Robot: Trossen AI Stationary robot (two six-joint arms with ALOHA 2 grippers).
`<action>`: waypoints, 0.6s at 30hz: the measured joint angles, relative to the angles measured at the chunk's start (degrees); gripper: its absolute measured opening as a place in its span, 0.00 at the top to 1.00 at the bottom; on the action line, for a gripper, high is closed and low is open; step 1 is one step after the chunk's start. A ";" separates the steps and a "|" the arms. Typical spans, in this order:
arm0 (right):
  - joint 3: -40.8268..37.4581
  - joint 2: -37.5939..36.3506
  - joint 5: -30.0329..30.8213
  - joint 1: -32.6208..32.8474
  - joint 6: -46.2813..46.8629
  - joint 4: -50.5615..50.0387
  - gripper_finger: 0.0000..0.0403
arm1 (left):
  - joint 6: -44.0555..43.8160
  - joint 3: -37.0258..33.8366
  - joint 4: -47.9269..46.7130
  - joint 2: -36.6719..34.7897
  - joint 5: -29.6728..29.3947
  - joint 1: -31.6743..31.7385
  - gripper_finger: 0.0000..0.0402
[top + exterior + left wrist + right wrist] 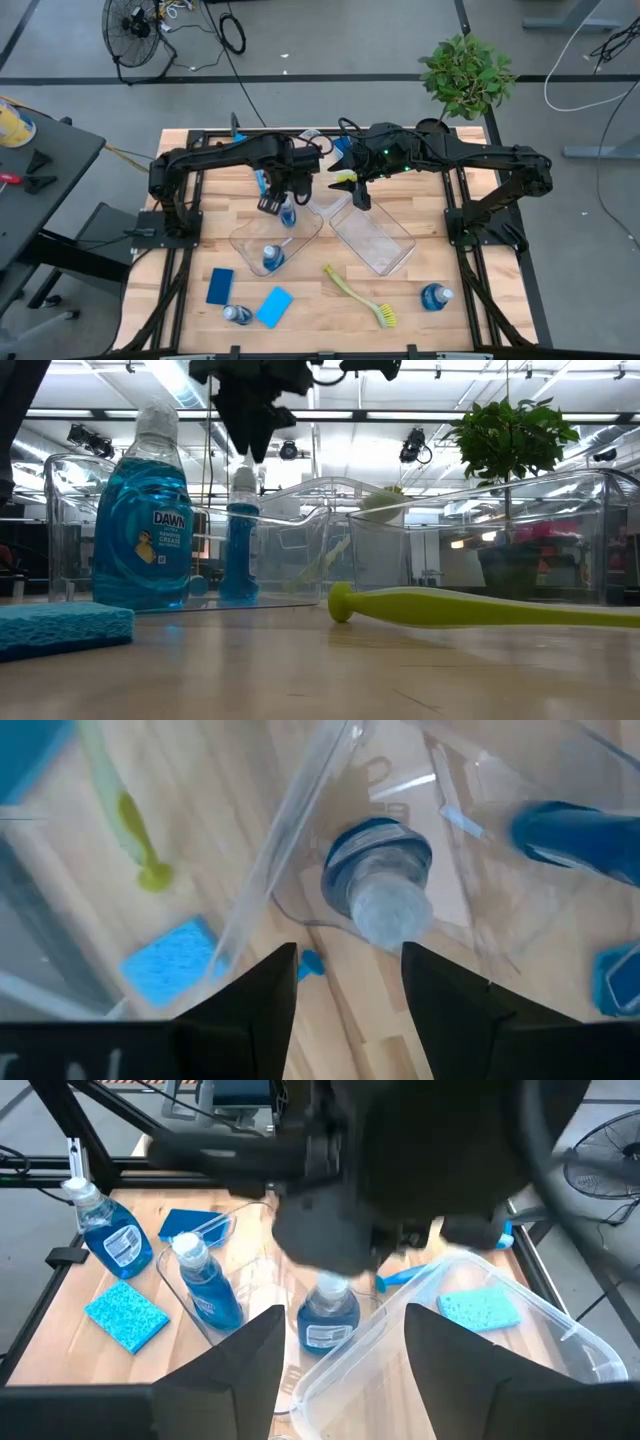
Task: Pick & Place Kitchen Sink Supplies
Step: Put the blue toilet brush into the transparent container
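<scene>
The left hand (271, 204) hangs with its two dark fingers (262, 995) spread apart, holding nothing, directly above a small clear plastic bottle of blue liquid (288, 214) that stands upright inside a clear, rounded-corner plastic bin (245, 243). From the wrist, that bottle's ribbed translucent cap (390, 907) sits just beyond the fingertips. A second like bottle (272, 258) stands in the same bin, nearer the front edge. In the low view the closest bottle's label reads "DAWN" (168, 518).

The right hand (360, 193) is open too, empty, poised over the neighbouring clear bin (380, 245); a textured light-blue sponge (478, 1309) shows just past its fingers, though the left arm's dark bulk hides much of that view.

On the pale wooden slat surface (310, 305) lie a yellow-green long-handled dish brush (358, 295), a dark-blue flat sponge (220, 285), a light-blue sponge (274, 306), and two more bottles (236, 314) (435, 296).
</scene>
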 joint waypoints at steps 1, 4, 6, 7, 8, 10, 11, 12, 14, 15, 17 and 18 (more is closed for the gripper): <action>0.00 0.00 0.00 0.00 0.00 -0.01 0.48 | 0.01 1.17 -0.59 -0.02 0.01 0.00 0.54; 0.00 0.00 0.02 0.00 0.00 -0.21 0.48 | -0.79 5.74 -1.94 0.00 0.03 -0.04 0.54; 0.00 -0.14 0.00 0.00 0.00 -1.33 0.48 | -2.70 9.03 -2.30 -0.07 0.02 -0.22 0.54; 0.00 -0.40 0.01 0.00 0.00 -2.38 0.48 | -4.13 10.72 -2.54 -0.07 0.02 -0.22 0.54; 0.00 -0.71 0.00 0.04 -0.01 -3.32 0.48 | -5.61 12.67 -2.72 -0.05 0.04 -0.22 0.54; 0.00 -1.83 0.02 0.25 -0.21 -5.18 0.48 | -8.27 16.56 -2.74 -0.07 1.00 -0.24 0.54; 0.00 -2.46 0.02 0.33 -0.59 -6.26 0.48 | -9.27 18.41 -2.79 -0.09 2.08 -0.22 0.54; 0.00 -3.16 0.00 0.33 -0.83 -6.96 0.48 | -9.98 20.22 -2.79 -0.09 3.22 -0.22 0.54; 0.00 -4.53 0.00 0.35 -0.81 -8.00 0.48 | -12.07 23.51 -2.79 -0.07 4.94 -0.24 0.54; 0.00 -5.28 0.00 0.33 -0.72 -8.37 0.48 | -12.88 24.97 -2.77 -0.09 5.44 -0.28 0.54; 0.00 -6.70 0.00 0.33 -0.13 -8.72 0.48 | -14.81 27.21 -2.84 -0.11 5.64 -0.41 0.54; 0.00 -7.44 0.00 0.33 0.12 -8.76 0.48 | -15.67 27.68 -2.72 -0.28 5.65 -0.42 0.54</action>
